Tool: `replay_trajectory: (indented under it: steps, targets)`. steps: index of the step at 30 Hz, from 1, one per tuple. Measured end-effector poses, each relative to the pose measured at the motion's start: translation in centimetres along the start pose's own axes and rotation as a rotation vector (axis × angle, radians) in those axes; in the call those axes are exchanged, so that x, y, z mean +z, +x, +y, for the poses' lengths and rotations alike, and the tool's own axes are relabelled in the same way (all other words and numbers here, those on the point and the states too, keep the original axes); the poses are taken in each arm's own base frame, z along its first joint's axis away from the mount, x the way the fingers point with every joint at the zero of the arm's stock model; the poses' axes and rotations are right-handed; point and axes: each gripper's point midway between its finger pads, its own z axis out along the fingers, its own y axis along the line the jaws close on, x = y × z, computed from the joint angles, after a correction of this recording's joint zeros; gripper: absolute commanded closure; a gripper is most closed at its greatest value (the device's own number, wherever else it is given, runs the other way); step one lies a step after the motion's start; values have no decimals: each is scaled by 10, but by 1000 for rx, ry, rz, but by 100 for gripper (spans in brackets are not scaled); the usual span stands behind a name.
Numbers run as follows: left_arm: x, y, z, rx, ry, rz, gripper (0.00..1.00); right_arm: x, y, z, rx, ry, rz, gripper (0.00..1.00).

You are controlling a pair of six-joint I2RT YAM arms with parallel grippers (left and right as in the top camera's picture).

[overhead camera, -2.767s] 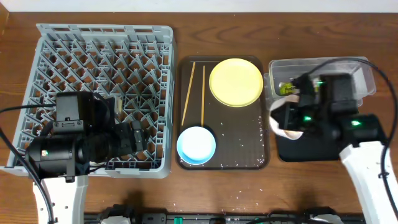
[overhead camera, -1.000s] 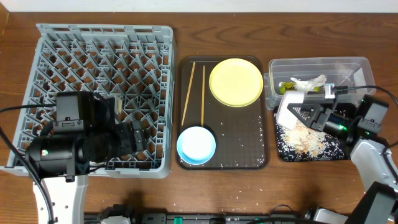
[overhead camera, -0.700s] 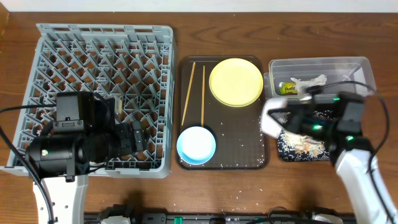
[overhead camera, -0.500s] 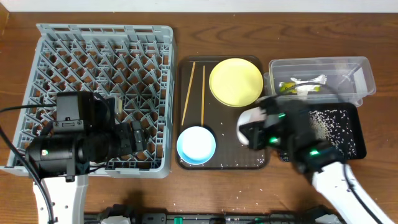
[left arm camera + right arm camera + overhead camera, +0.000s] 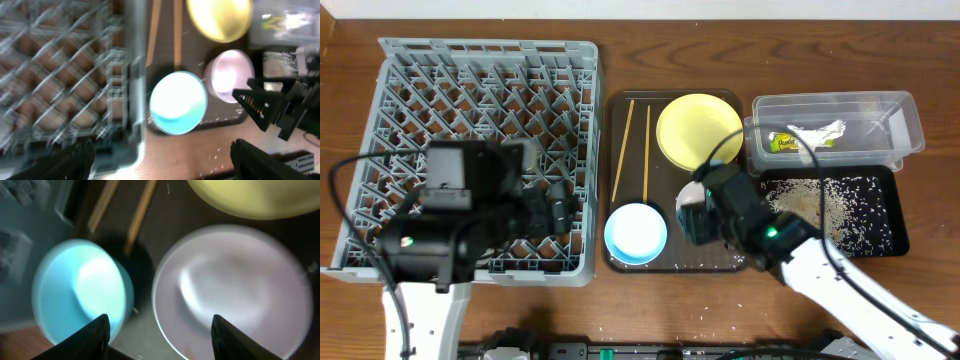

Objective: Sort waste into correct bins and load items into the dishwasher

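My right gripper [image 5: 161, 336] hangs open just over the small white bowl [image 5: 235, 290], which sits on the dark brown tray [image 5: 720, 258] beside the light blue bowl [image 5: 636, 232]. One finger is over the light blue bowl's rim, the other over the white bowl's inside. The yellow plate [image 5: 698, 130] and two chopsticks [image 5: 645, 150] lie further back on that tray. The wrapper [image 5: 785, 142] is in the clear tub [image 5: 880, 110]. Brownish scraps [image 5: 790, 205] and rice lie in the black tray [image 5: 892, 240]. My left gripper [image 5: 160, 165] is open and empty at the grey dish rack's [image 5: 490, 90] front right corner.
Loose rice grains dot the brown tray and the wooden table [image 5: 650, 300] in front of it. My right arm [image 5: 840, 290] crosses from the lower right over the black tray's near left corner. The rack's near wall [image 5: 135, 100] stands close to the blue bowl.
My right gripper carried the white bowl from over the black tray left to the brown tray and let it go, jaws now apart. The left arm shifted slightly right.
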Motion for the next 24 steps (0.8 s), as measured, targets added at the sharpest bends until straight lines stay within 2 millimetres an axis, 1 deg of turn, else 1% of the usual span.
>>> replay_trajectory:
  steps: [1,2,3,4,6,7,8,9,10,11,12,14,15,16,17,18,21,24]
  targets:
    - [10,-6,-11,52,14,-1,17,-16,-18,1,38,-2,-27,38]
    - [20,-11,-18,84,14,6,20,-31,-33,-4,79,5,-53,37]
    - [29,-14,-22,109,8,16,23,-39,-41,-8,106,12,-69,37]
    - [40,-18,-27,134,3,22,25,-52,-52,-17,149,24,-89,37]
    - [74,-29,-40,194,-2,44,26,-69,-66,-29,207,31,-133,37]
    - [97,-33,-45,225,-17,62,31,-79,-73,-37,242,33,-160,37]
    - [115,-34,-47,242,-30,79,33,-82,-73,-39,252,31,-162,37]
    - [131,-40,-49,263,-48,70,34,-84,-70,-43,267,34,-150,37]
    - [148,-47,-51,277,-63,57,37,-84,-66,-46,283,38,-131,37]
    - [175,-46,-48,295,-103,77,37,-84,-63,-47,290,41,-120,37]
    - [191,-43,-44,299,-128,99,37,-83,-59,-47,293,41,-105,37]
    - [224,-49,-37,307,-165,87,40,-83,-52,-47,298,45,-74,37]
    - [237,-48,-32,297,-182,95,42,-83,-50,-48,298,45,-69,37]
    - [246,-47,-29,289,-192,99,43,-83,-50,-47,299,45,-68,37]
    - [260,-46,-24,279,-202,104,45,-83,-50,-47,299,45,-66,37]
    - [269,-43,-20,269,-211,118,48,-83,-50,-47,299,45,-66,37]
    - [286,-38,-20,260,-191,132,56,-82,-50,-47,299,44,-64,37]
    - [303,-23,-15,253,-185,185,60,-82,-50,-47,299,44,-65,37]
